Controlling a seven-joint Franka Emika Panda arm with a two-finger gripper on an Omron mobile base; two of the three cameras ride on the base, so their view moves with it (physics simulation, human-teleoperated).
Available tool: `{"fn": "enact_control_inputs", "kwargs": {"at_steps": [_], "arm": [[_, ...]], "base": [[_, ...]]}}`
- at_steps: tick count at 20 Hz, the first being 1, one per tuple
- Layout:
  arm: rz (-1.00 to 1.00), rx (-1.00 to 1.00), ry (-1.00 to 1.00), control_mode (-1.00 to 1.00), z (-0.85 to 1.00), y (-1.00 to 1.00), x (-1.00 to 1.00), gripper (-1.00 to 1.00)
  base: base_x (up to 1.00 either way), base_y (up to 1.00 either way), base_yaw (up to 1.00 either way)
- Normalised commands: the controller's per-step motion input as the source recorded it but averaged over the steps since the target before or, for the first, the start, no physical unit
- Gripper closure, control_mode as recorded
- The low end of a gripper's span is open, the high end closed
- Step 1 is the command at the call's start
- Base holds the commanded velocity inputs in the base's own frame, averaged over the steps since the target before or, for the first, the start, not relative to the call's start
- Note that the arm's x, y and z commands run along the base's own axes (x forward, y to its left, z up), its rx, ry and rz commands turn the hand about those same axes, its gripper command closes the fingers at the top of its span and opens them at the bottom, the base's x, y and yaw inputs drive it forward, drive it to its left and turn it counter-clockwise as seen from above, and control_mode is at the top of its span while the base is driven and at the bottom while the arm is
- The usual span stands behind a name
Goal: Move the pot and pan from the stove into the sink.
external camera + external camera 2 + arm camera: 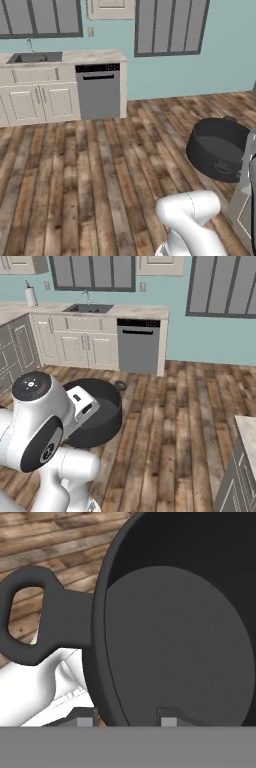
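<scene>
Gripper [127, 718] clamped on the wall of the pot [180, 642], one finger tip outside the rim, the other inside, jaws narrowly apart with the pot wall between them; pot's loop handle [35, 617] sticks out to the left in the hand view, interior dark and bare. Pot [220, 147] carried in the air above the wood plank floor [90, 175], tilted, mouth facing partly toward the left base camera; in the right base view the pot [102, 406] sits just behind the white arm link [42, 421], which covers part of it. Sink [89, 308] far off across the room, set in the pale counter [140, 310] with a faucet [87, 295] behind it, well apart from the pot. Grey dishwasher [138, 346] at the counter's end, white cabinet doors [75, 348] under the sink, paper towel roll [31, 296] on the counter's left. Dark-framed windows [170, 25] on the teal wall. Open floor lies between pot and sink. Another counter corner [247, 431] at lower right. No readable writing or labels
</scene>
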Motion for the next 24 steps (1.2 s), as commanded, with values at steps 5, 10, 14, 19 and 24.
{"fn": "enact_control_inputs", "kwargs": {"at_steps": [5, 10, 14, 19, 24], "arm": [[0.0, 0.0, 0.0, 1.0, 0.0, 0.0, 0.0, 1.0], [0.0, 0.0, 0.0, 1.0, 0.0, 0.0, 0.0, 1.0], [0.0, 0.0, 0.0, 1.0, 0.0, 0.0, 0.0, 1.0], [0.0, 0.0, 0.0, 1.0, 0.0, 0.0, 0.0, 1.0], [0.0, 0.0, 0.0, 1.0, 0.0, 0.0, 0.0, 1.0]], "base": [[0.45, 0.14, 0.0], [0.84, 0.35, -0.02], [0.92, 0.41, -0.03], [0.98, 0.45, -0.04], [1.0, 0.45, -0.03]]}}
